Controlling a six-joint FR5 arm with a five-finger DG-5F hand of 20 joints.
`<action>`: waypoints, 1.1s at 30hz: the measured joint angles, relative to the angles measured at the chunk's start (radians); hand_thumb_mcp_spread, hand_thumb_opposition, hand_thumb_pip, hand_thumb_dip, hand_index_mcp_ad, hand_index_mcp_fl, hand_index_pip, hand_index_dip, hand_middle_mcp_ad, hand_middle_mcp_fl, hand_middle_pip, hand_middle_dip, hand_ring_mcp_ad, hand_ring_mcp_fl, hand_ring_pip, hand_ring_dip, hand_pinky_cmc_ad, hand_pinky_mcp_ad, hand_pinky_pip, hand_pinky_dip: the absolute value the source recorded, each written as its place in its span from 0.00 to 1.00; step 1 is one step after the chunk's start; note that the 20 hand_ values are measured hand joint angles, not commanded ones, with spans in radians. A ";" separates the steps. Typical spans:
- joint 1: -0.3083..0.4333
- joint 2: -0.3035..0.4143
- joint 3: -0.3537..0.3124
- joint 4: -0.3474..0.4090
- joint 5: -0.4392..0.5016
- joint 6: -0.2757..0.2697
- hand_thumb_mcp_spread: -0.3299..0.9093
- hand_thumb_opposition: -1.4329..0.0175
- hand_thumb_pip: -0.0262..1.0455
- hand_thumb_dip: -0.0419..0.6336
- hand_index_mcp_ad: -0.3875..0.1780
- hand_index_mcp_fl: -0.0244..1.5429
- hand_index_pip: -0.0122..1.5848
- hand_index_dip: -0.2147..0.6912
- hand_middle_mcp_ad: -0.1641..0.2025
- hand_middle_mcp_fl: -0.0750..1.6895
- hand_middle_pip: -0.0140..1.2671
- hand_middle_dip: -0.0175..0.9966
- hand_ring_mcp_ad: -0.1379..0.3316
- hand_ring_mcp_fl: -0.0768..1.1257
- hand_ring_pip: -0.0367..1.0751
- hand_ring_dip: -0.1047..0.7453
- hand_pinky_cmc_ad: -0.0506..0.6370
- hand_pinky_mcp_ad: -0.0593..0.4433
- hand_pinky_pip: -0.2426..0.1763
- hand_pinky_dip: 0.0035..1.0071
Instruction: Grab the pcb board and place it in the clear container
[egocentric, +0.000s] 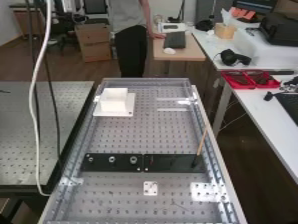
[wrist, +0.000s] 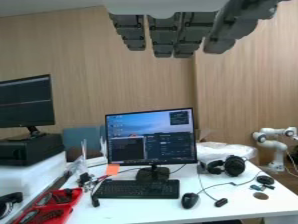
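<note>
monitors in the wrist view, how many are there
2: one monitor standing on a black box, another monitor on the white desk behind the keyboard.

The perforated bench (egocentric: 126, 135) carries a white base (egocentric: 126, 112) at 11 o'clock, black plates (egocentric: 174, 163) centrally, a small white plate (egocentric: 150, 188) at 6 o'clock.

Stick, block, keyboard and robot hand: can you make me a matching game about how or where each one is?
1. Stick
2. White block
3. Keyboard
4. Robot hand

A. On a white base
B. Open
C. Tilted
D. In front of a screen

Right pairs: 1-C, 2-A, 3-D, 4-B
</note>
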 joint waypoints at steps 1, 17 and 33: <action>0.000 0.000 0.000 0.000 0.000 0.000 0.26 1.00 0.03 0.07 0.70 0.01 0.01 0.25 0.67 0.04 0.02 0.04 0.37 0.08 0.04 0.14 0.19 0.22 0.55 0.01; -0.003 0.000 -0.003 0.005 -0.002 0.004 0.37 0.64 0.16 0.07 0.80 0.01 0.04 0.29 0.65 0.05 0.10 0.04 0.62 0.07 0.10 0.11 0.41 0.47 0.43 0.19; 0.003 -0.002 -0.046 0.049 0.026 0.014 0.38 0.60 0.17 0.07 0.86 0.03 0.05 0.29 0.74 0.05 0.11 0.04 0.67 0.08 0.11 0.10 0.48 0.52 0.40 0.24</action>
